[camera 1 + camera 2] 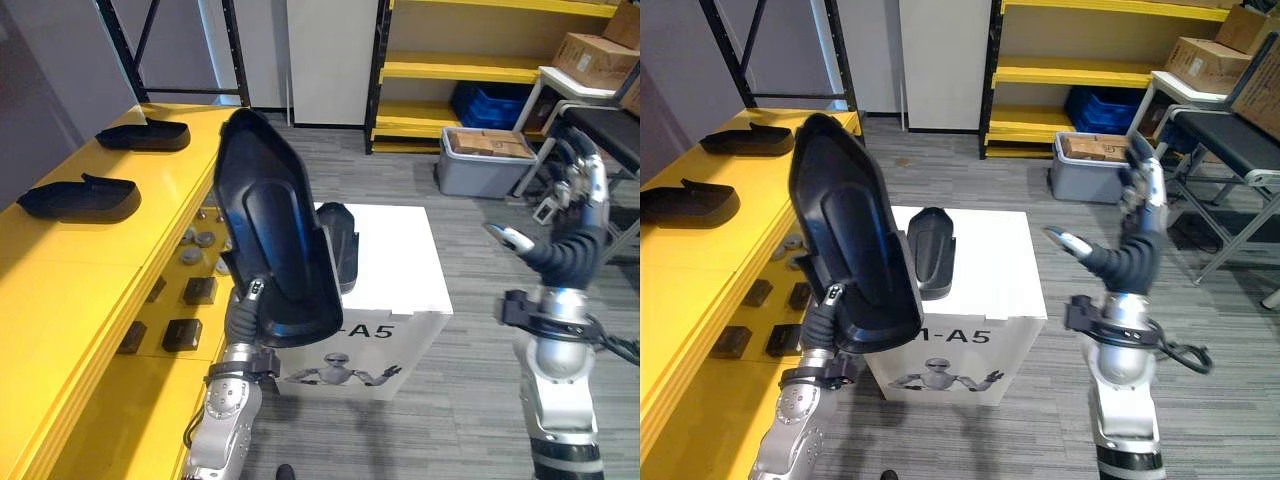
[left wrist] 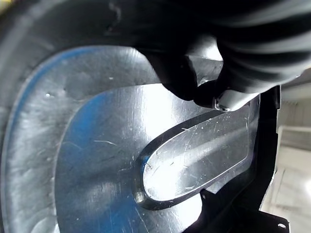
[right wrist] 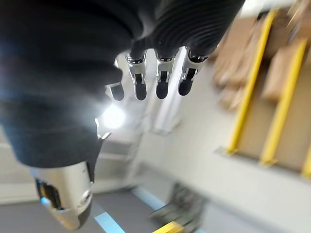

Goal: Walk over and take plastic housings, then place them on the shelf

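Left hand [image 1: 248,303]: clamped on the lower rim of the held housing [image 1: 268,225]. The thumb shows over the rim; the other fingers are hidden behind the shell.
Left arm pose: the forearm rises from below with the wrist upright. It carries the housing on end, tall and slightly tilted, above the near edge of the white box [image 1: 405,265].
Right hand [image 1: 1140,190]: raised high and well off to the right, fingers straight and apart, holding nothing.
Task items: one housing is in the left hand. A second housing [image 1: 932,250] lies on top of the white box, just behind the held one. A near shelved housing [image 1: 70,198] and a far shelved housing [image 1: 145,133] already lie on the yellow shelf [image 1: 90,275].
Other: small parts [image 1: 200,290] sit on the lower ledge between the shelf and the box.
Step (judged): carry phase. The piece is picked up but not yet set down.
Next move (judged): turn left and bring the housing over a bare stretch of shelf, clear of the near shelved housing. Tip it from upright to flat before releasing.
Risk (judged): the grip is at one end of a long shell, so it may swing. The shell also blocks part of the head camera's view.
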